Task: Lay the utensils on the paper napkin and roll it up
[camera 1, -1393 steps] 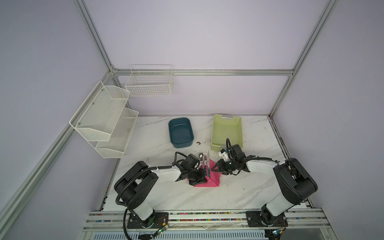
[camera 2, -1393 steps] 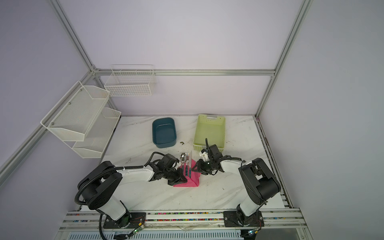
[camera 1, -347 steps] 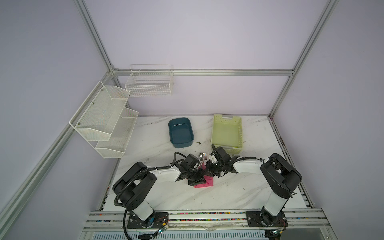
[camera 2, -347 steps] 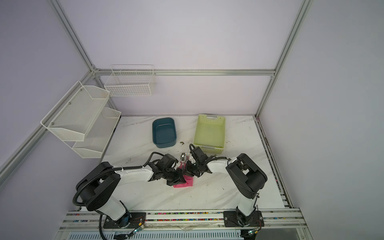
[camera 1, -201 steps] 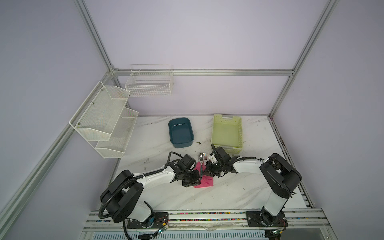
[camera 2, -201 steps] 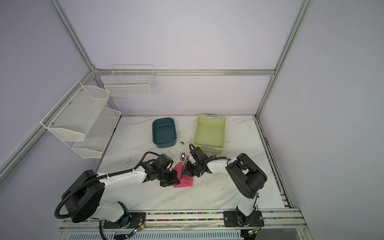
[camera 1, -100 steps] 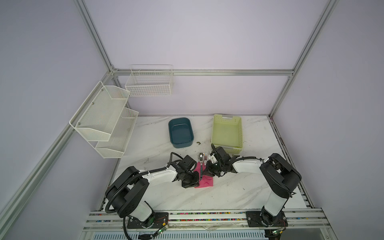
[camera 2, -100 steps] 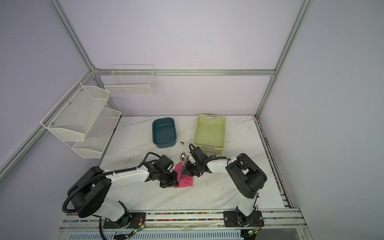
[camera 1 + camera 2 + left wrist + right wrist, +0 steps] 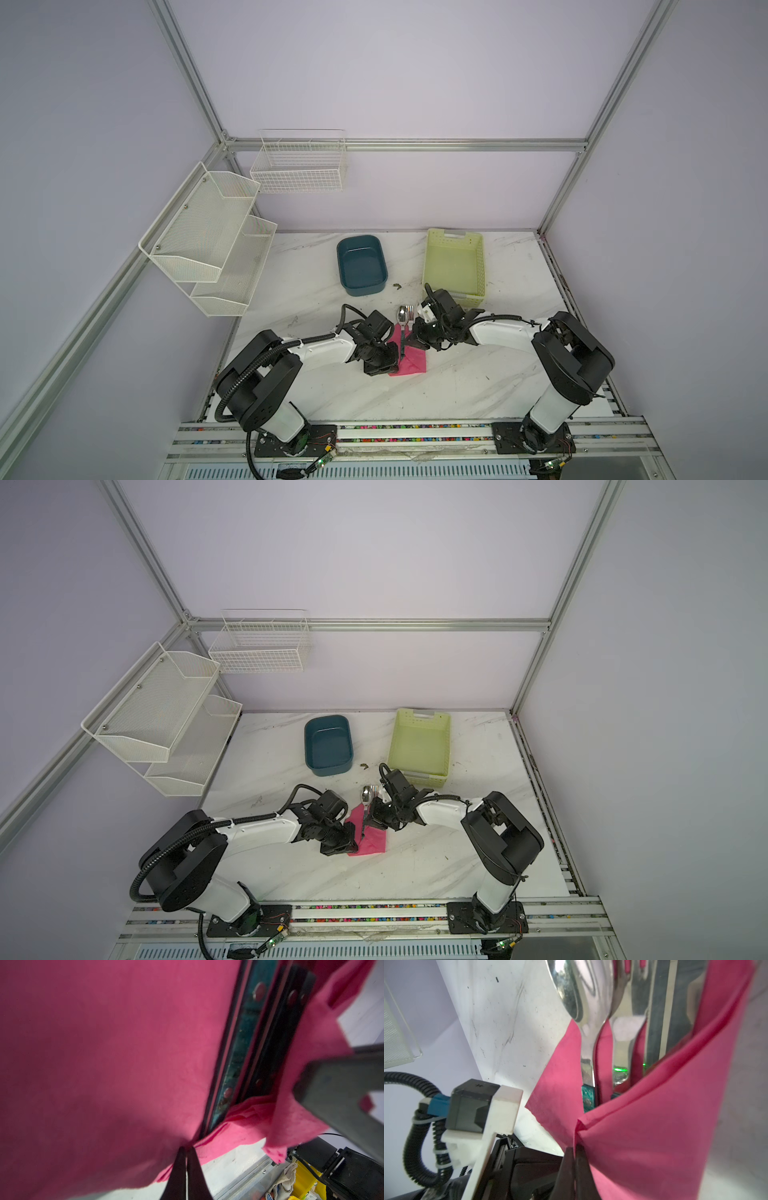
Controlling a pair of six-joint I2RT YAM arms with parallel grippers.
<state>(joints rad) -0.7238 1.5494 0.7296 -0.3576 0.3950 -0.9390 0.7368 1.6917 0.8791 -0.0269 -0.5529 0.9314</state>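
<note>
Between the left gripper's [image 9: 186,1154] pressed-together jaws sits an edge of the pink paper napkin [image 9: 104,1053]; those jaws were already shut seven seconds ago. Just beyond those tips, two teal handles [image 9: 234,1068] lie in the trough of the fold.

The right gripper [image 9: 575,1151] is likewise closed, nipping a creased corner of the same sheet. Past its tips the spoon [image 9: 577,991], fork [image 9: 623,1001] and knife [image 9: 660,1012] stick out of the wrap, heads bare.

Seven seconds ago the napkin lay open with the right gripper standing off beside it. Since then that side has been drawn over the handles and the sheet looks narrower. So placing seems finished and rolling begun — probably one wrap in, with both pinches now needing to turn together.
</note>
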